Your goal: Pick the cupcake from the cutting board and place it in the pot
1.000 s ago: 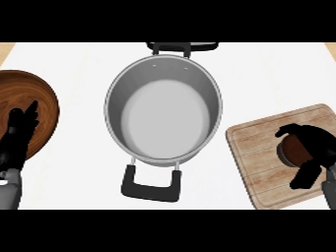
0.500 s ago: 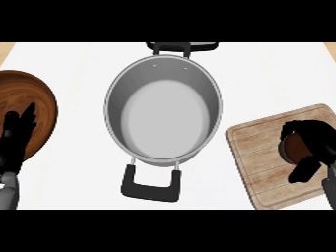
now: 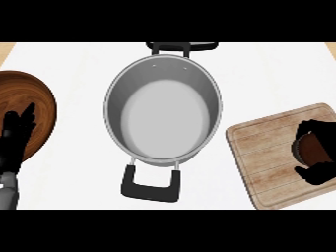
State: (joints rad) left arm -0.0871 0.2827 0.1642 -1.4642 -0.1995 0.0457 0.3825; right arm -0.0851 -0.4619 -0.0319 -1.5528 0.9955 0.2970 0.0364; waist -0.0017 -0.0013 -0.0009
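The cupcake shows as a dark brown round shape on the right part of the wooden cutting board. My right hand is curled round it, fingers over its top and right side, thumb below, hiding most of it. The grey pot with black handles stands in the middle of the counter, nothing inside it. My left hand rests open at the left edge, fingers up, over the wooden plate.
A round dark wooden plate lies at the far left. The pot's near black handle points toward me. White counter lies between the pot and the cutting board.
My right hand's fingers have closed further round the cupcake on the board. The left hand and the pot have not moved.
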